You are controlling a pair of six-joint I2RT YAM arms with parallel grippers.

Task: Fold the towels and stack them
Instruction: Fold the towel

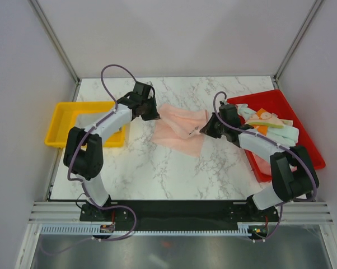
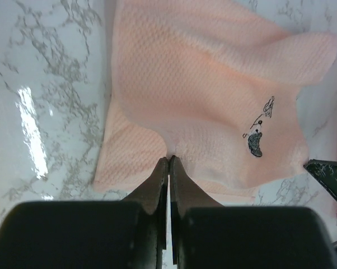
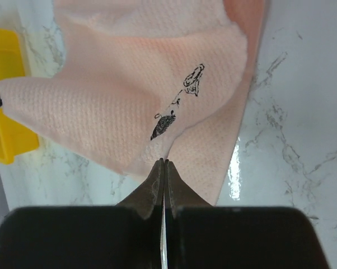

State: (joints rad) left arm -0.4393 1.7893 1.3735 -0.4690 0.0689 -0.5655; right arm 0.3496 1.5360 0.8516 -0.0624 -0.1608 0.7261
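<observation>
Currently your left end effector (image 2: 168, 161) and right end effector (image 3: 164, 163) clench the pink towel (image 1: 181, 133); fold begins, probably draw both toward 6 o'clock.

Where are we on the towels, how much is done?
Done: nothing stacked that I can see; the visible part of the yellow tray shows no towel. In hand: the left claw and right claw are shut on edges of the pale pink towel, rumpled on the marble table, not yet folded. Left: the other towels heaped in the red tray.
</observation>
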